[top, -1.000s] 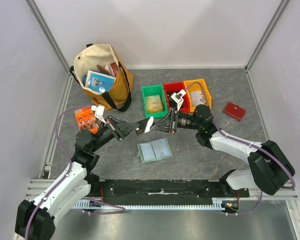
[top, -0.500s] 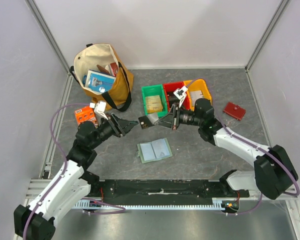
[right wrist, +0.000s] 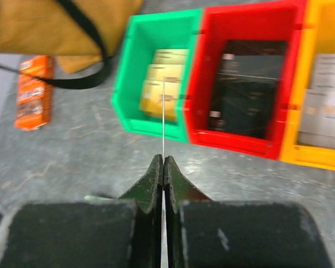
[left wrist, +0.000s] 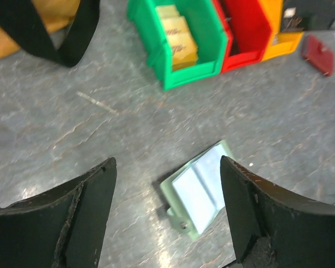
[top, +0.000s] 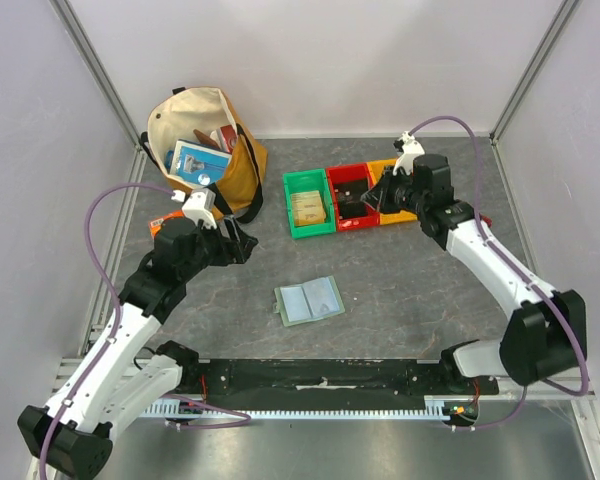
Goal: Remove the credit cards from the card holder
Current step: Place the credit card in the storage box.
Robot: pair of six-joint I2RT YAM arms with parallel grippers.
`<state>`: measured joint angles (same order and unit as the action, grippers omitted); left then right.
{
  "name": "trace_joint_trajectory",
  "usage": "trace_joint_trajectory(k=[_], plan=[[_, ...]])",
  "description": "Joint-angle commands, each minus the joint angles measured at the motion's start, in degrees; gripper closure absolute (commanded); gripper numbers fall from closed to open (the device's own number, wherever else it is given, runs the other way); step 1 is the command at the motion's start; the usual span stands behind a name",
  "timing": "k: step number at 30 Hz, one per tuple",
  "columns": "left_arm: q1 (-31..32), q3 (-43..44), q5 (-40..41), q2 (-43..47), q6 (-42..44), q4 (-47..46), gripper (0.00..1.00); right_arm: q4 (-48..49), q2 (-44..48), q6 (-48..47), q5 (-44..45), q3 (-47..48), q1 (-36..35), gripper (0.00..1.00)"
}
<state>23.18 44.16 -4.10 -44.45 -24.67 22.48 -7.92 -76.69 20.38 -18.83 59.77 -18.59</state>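
Hanging above the grey table (top: pixel 400 290), the left gripper (left wrist: pixel 166 163) has its fingers spread wide and holds nothing, a posture that looks ready for a fresh reach. Beneath it, framed between those fingers in the wrist view, the card holder (left wrist: pixel 196 192) lies flat and folded open near the table's middle, pale pockets upward and well apart from the bins. Lying open like this leaves the pockets reachable from above; whether any cards sit in them I cannot tell.

Farther right, the green bin (right wrist: pixel 124 84) with a yellowish stack (left wrist: pixel 177 33) inside, the red bin (right wrist: pixel 204 78) and the orange bin (right wrist: pixel 302 84) stand touching in a row — probably the sorting places. The right gripper (right wrist: pixel 163 160) hovers over them, fingers pinched tight on a thin card (right wrist: pixel 163 111) seen edge-on — gripped by one end, likely so the rest projects free for dropping.
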Motion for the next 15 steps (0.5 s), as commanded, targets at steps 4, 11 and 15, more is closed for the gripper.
trace_joint_trajectory(k=[4,11,15], plan=[[-0.42,-0.92,7.95,1.81,4.71,5.64,0.2,-6.84,-11.71,-5.61,10.48,7.9,2.59,1.0],[-0.68,-1.62,8.93,3.49,4.36,5.03,0.18,-1.23,-21.74,-3.34,3.81,11.42,2.59,1.0],[-0.94,-1.89,8.23,3.4,4.27,4.68,0.18,2.82,-26.75,-0.44,-0.14,12.21,2.59,1.0]])
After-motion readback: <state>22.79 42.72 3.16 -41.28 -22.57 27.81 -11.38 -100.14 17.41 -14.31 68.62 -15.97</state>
